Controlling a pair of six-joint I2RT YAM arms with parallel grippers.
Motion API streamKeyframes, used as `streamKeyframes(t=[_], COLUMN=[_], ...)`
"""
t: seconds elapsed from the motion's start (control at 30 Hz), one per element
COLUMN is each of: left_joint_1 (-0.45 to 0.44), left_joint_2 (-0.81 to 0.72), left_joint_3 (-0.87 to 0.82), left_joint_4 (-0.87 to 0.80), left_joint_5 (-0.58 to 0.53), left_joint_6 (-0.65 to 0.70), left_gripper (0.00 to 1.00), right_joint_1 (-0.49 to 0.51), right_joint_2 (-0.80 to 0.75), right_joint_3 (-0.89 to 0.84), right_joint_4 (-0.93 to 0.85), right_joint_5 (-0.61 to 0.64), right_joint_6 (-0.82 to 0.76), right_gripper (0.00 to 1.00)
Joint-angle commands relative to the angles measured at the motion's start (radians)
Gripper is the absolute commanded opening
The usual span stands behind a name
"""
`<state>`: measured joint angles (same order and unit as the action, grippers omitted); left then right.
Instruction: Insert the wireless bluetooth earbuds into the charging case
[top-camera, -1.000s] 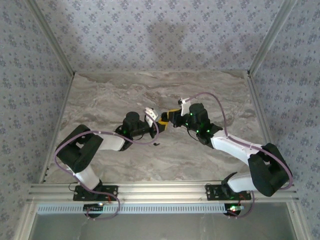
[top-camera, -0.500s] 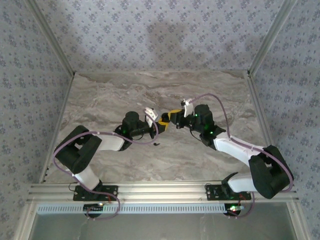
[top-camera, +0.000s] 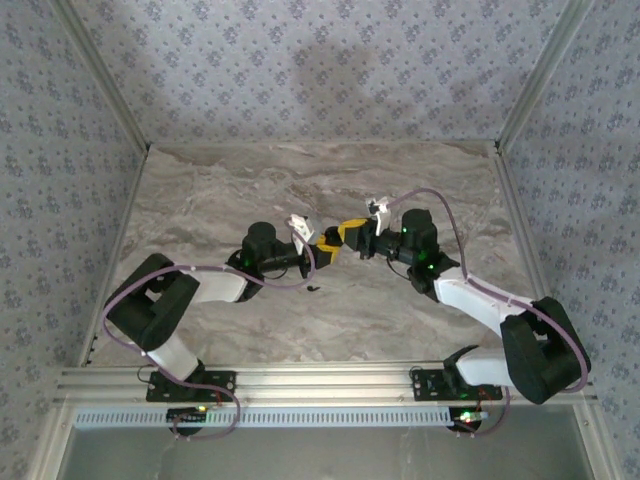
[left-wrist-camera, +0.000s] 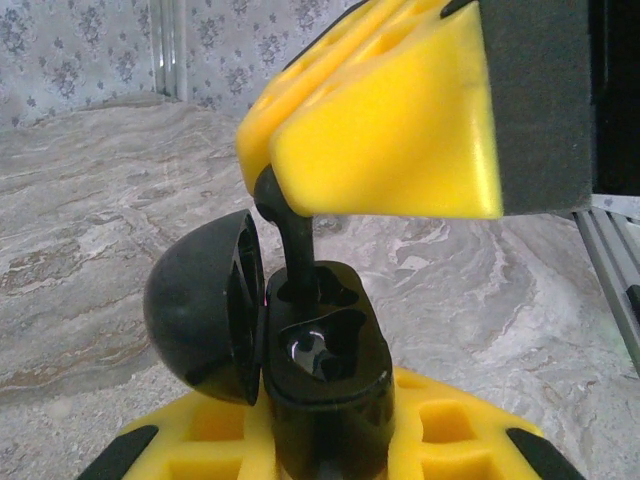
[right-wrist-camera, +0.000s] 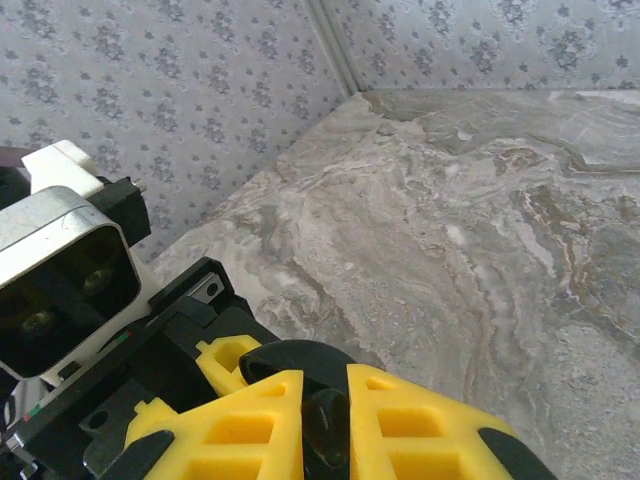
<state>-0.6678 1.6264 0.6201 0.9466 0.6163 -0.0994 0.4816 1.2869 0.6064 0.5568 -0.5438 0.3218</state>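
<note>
Left gripper (top-camera: 326, 246), top view: seen clenched at the middle of the table (top-camera: 200, 200), tip to tip with the right gripper (top-camera: 352, 232); what is gripped cannot be made out here.
Change, top view: over the last second the right wrist has been carried slightly to the right and its yellow fingers turned, while the left arm has been kept almost in place; the fingertips have stayed together.
Meaning: this is judged to be the seating stroke for the first earbud, with release not yet begun.
Dark speck (top-camera: 313, 290), top view: seen lying on the table just near of the left gripper; it may be the second earbud, but it is too small to tell.
Left wrist view, hold: the charging case (left-wrist-camera: 325, 375) is grasped upright between the left gripper's yellow fingers (left-wrist-camera: 200, 440), with its lid (left-wrist-camera: 200, 305) swung open to the left.
Left wrist view, earbud: the earbud (left-wrist-camera: 292, 240) is pinched by the right gripper from above, and its stem is lowered into the far well (left-wrist-camera: 300, 292); full seating cannot be confirmed.
Near well (left-wrist-camera: 315, 352): seen glossy and unfilled.
Right wrist view, hold: the right gripper (right-wrist-camera: 325, 420) is closed on a dark piece, taken for the earbud, directly over the black case.
Remaining: one earbud to be released, another to be fetched and inserted.
</note>
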Motion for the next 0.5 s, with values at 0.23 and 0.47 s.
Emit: streamKeyframes(t=[0.23, 0.47], left_joint_1=[0.011, 0.013], left_joint_2=[-0.085, -0.116], left_joint_3=[0.012, -0.004], left_joint_4=[0.153, 0.177], left_joint_5=[0.036, 0.054], left_joint_6=[-0.025, -0.029], left_gripper=[0.14, 0.14], right_joint_1=[-0.003, -0.025], right_joint_2=[-0.032, -0.075], right_joint_3=[-0.033, -0.049], right_joint_4=[-0.042, -0.075], right_joint_5=[-0.196, -0.199], right_joint_6=[-0.033, -0.043], right_gripper=[0.17, 0.17])
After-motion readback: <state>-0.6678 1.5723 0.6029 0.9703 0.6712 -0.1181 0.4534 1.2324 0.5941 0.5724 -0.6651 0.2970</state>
